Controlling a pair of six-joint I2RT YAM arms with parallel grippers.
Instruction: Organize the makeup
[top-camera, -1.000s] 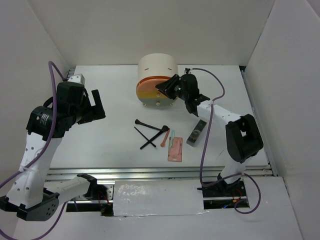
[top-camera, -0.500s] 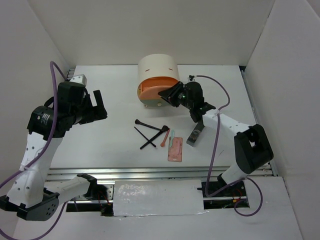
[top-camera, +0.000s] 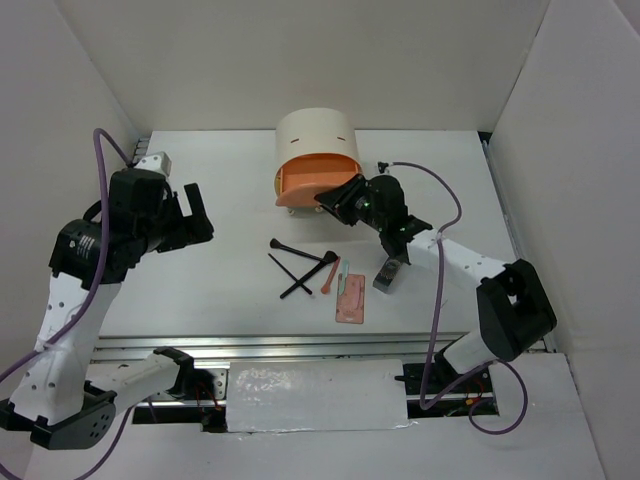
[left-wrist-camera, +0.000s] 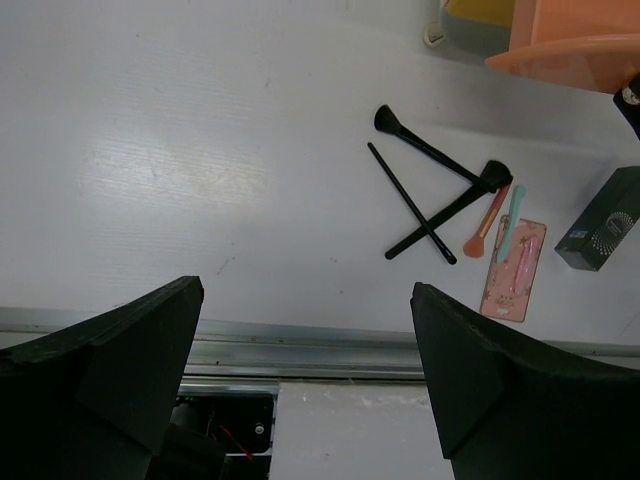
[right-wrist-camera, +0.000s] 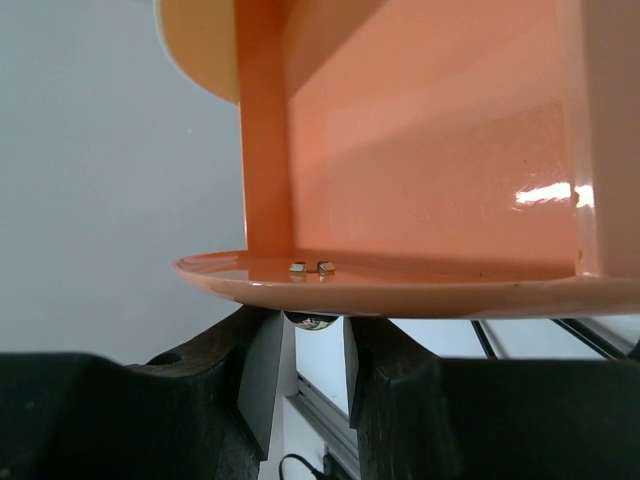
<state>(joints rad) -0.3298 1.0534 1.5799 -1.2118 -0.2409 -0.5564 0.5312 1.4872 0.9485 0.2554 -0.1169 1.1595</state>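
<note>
My right jaws clenched the knob (right-wrist-camera: 313, 321) of the orange drawer (top-camera: 305, 180); left jaws released, aloft. The makeup (top-camera: 335, 278) lay loose on the bench (top-camera: 200, 290), near the box (top-camera: 315, 130). Risk: a skewed pull could slip the small knob or drag the box.

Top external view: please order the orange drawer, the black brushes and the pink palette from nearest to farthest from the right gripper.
1. orange drawer, touching the right gripper, at the back.
2. black brushes, mid-table.
3. pink palette, toward the near edge.
</note>
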